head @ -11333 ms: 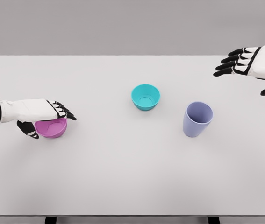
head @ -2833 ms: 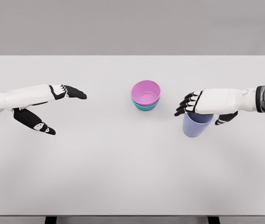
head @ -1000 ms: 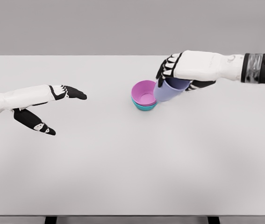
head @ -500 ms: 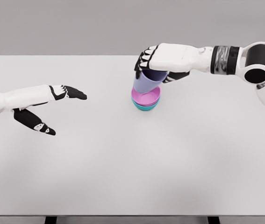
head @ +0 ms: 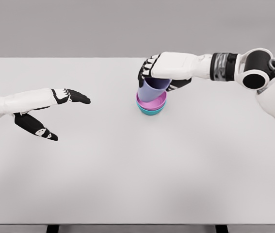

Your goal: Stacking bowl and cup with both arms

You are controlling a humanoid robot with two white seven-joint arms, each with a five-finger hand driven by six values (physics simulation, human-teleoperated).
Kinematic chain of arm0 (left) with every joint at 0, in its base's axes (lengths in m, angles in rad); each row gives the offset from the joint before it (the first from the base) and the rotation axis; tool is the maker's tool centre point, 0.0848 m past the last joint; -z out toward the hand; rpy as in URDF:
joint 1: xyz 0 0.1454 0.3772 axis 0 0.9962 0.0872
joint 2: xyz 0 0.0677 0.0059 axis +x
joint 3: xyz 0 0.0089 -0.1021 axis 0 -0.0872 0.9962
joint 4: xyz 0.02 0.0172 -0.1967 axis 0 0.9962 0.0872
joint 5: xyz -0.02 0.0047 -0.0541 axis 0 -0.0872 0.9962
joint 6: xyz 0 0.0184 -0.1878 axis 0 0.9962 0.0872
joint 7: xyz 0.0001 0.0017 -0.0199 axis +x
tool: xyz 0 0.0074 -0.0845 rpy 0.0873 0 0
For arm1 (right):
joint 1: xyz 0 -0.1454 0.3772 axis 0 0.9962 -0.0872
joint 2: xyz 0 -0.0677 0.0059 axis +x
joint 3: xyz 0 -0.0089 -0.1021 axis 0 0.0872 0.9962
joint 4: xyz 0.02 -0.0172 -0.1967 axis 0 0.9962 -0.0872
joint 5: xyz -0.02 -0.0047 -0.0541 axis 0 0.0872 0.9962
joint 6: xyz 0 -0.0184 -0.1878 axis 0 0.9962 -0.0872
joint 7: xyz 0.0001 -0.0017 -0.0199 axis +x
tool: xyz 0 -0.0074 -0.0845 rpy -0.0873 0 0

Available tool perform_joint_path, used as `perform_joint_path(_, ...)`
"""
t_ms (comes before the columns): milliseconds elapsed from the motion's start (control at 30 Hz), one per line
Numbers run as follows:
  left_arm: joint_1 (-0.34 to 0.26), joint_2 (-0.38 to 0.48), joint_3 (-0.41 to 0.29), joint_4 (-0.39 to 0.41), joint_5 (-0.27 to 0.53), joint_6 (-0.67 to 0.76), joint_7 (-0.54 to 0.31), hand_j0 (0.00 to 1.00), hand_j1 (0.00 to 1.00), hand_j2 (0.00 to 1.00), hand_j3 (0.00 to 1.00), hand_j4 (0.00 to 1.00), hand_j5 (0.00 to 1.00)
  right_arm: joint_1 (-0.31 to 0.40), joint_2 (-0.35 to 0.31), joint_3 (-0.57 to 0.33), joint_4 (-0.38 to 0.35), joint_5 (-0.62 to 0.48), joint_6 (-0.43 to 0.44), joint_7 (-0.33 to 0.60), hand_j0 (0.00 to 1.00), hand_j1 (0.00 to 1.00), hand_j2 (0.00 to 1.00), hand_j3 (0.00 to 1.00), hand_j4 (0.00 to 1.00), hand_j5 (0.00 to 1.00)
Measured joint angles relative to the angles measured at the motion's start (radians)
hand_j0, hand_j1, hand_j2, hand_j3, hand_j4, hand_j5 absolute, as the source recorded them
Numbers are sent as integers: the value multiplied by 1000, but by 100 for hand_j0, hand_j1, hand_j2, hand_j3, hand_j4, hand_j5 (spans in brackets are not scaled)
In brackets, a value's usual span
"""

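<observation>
Now the right hand grips the cup from above, fingers curled round its rim, just above frame centre. Cup sits low in the pink bowl, tilted a bit; whether its base touches the bowl bottom is not clear. Pink bowl is nested in the teal bowl, only the teal lower rim shows. Top grip likely keeps the cup mouth up and lets it drop straight into the stack.

Left hand hangs over the worktop at left of frame, fingers spread, holding nothing, well apart from the stack; probably parked out of the way.

Versus half a second back: cup is lower, deeper in the pink bowl, and the right hand has come down with it. Left hand has not moved. Eleven seconds back the pink bowl was at left under the left hand and the cup stood alone right of the teal bowl.

Judgement: release is what's left.
</observation>
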Motion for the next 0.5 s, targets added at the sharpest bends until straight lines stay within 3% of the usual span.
perform_joint_path(500, 0, 0, 0, -4, 0, 0, 0, 100, 100, 100, 100, 100, 100, -14, 18, 34, 59, 17, 0, 0, 55, 55, 55, 55, 55, 55)
